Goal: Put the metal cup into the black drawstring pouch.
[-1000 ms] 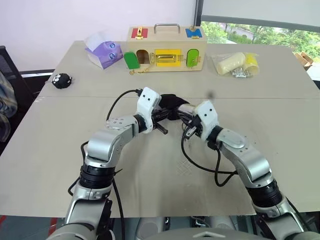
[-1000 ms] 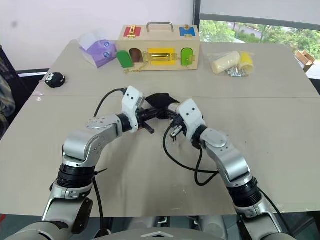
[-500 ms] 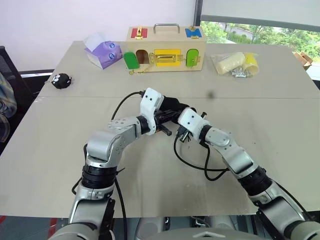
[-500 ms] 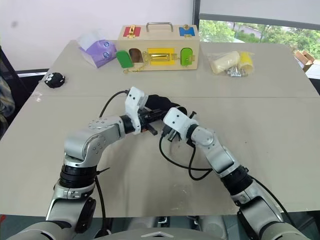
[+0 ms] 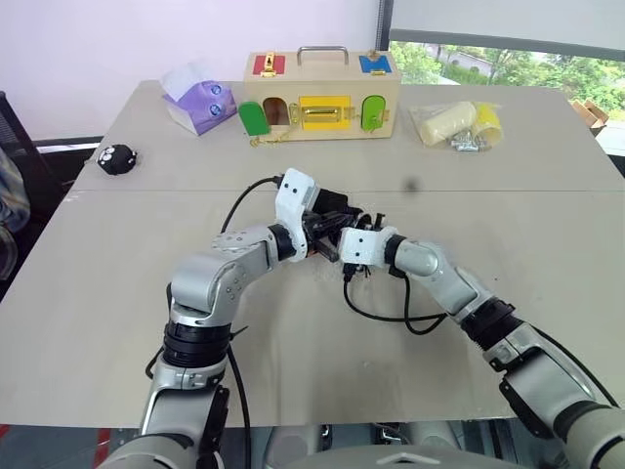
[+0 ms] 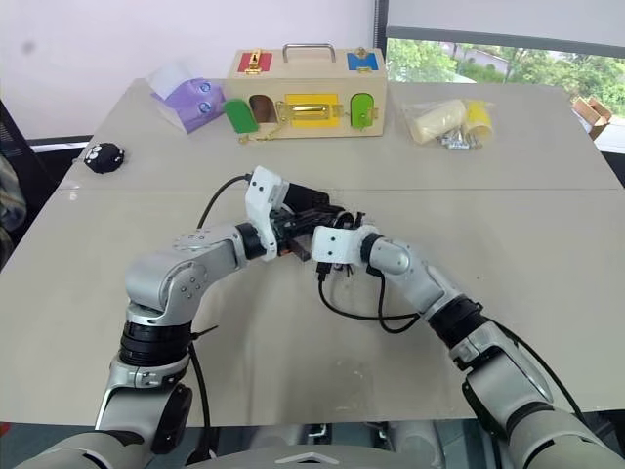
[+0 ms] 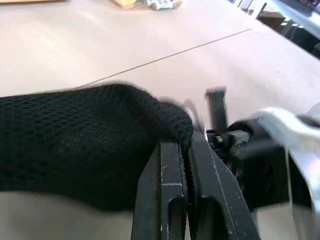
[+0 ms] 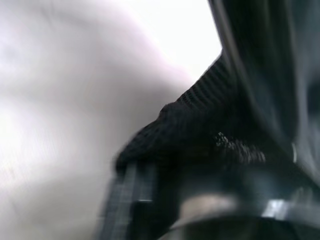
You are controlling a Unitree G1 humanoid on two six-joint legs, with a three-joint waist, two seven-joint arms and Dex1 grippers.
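Pouch and cup meet at the middle of the table (image 5: pixel 117 293), your largest item: a broad beige surface with a seam running across it. Beyond the seam you see a wooden latch box (image 5: pixel 322 96) with a metal handle and coloured doors, then a purple tissue pack (image 5: pixel 200 98) to its left, and a clear bag of yellow parts (image 5: pixel 459 125) to its right. Your two arms converge just this side of the seam. The black drawstring pouch (image 7: pixel 75 140), a soft mesh bag, hangs above the table between them; in the head views it is a dark mass (image 5: pixel 337 205) past the white wrist housings. Your left gripper (image 7: pixel 186 165) has its fingers clenched on the pouch's edge, with a fold of mesh pinched between them. Your right gripper (image 6: pixel 337 220) lies just beside the left one, against the pouch; whether its fingers are parted or closed you cannot tell, since the wrist housing hides them and its wrist view is blurred. The metal cup (image 8: pixel 215 220) shows in that wrist view as a shiny curved rim close to the mesh; you cannot tell whether it is inside the pouch. Smallest is the round black toy (image 5: pixel 119 158) with white dots, well apart at the table's left edge.
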